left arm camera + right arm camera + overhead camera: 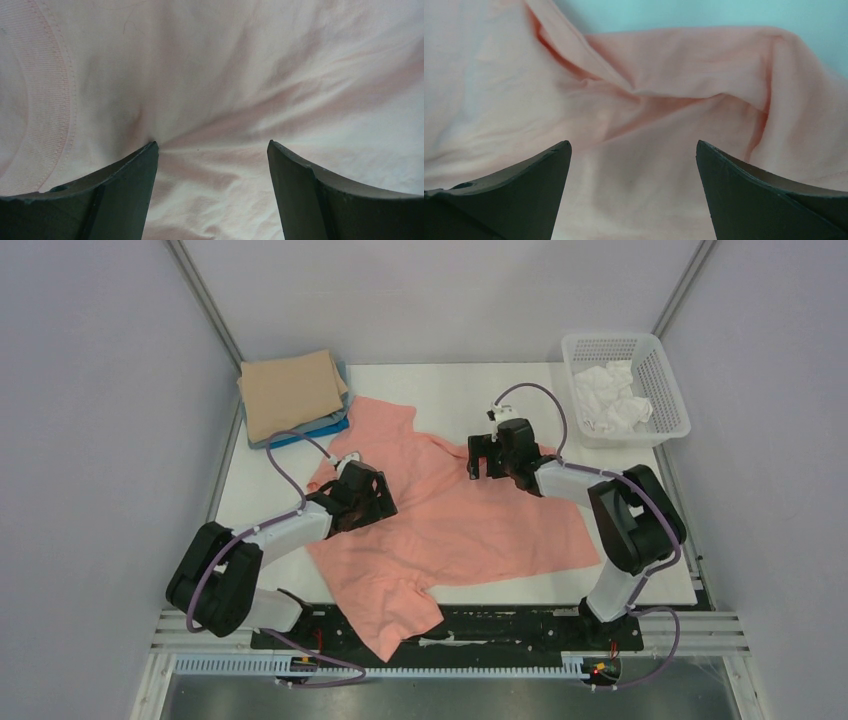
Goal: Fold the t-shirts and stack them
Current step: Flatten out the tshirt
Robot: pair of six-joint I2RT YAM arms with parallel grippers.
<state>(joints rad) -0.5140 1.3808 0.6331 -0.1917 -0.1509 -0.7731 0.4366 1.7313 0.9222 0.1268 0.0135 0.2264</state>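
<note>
On table (250, 490), creased salmon tee (470, 525), L claw (212, 145), R claw (634, 145) spread, touching?

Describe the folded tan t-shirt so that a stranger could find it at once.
Look at the white table and go to its far left corner, opposite the mesh basket. The tan t-shirt tops a small folded stack there. Unlike the salmon-pink t-shirt spread mid-table, it is a neat rectangle, with blue cloth under it.
</note>
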